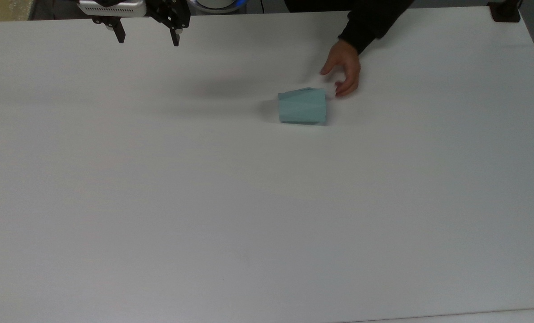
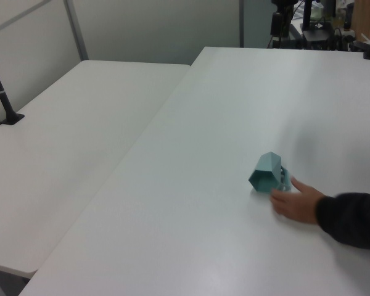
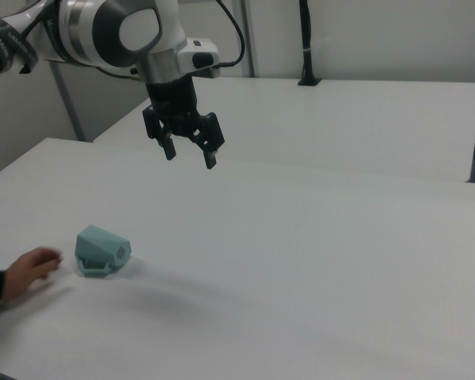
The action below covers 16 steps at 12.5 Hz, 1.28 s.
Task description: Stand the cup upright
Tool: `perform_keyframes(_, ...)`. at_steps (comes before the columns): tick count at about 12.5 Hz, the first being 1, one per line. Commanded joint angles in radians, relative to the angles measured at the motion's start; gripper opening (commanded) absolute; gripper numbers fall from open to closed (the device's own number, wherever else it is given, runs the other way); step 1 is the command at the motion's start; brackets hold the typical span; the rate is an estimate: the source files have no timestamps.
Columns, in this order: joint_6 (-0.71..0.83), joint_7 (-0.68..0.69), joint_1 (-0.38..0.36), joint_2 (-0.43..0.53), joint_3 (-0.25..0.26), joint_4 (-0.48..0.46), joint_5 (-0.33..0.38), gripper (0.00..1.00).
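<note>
Evidently, nothing of the task had been carried out at this point: the cup (image 1: 302, 106) lay on its side on the white table (image 1: 204, 215), and righting it was wholly outstanding. The gripper (image 1: 148, 37) hung above the table with its two fingers spread wide and nothing between them. Relative to the gripper, the cup sat well apart, lower down and off to the top view's right; in the right view it lay below the gripper (image 3: 188, 153) and toward the right view's left. A person's hand (image 1: 344, 67) rested just beside the cup, on the side away from the gripper. Approach, grasp and rotation were judged still to come.
</note>
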<state>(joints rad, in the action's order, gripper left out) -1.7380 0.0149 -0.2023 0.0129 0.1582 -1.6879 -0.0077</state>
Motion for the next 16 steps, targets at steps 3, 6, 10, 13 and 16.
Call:
perform_keyframes(3,0.028,0.005,0.024,0.035,0.015,-0.016,0.008,1.0)
perform_keyframes(6,0.066,0.008,0.021,0.035,0.017,-0.019,0.008,1.0)
perform_keyframes(10,0.061,-0.123,-0.031,0.033,-0.002,-0.012,0.031,1.0)
perform_keyframes(13,0.051,-0.268,-0.182,0.007,-0.002,0.052,-0.007,1.0)
perform_keyframes(16,0.051,-0.473,-0.388,-0.106,-0.016,0.108,-0.173,1.0)
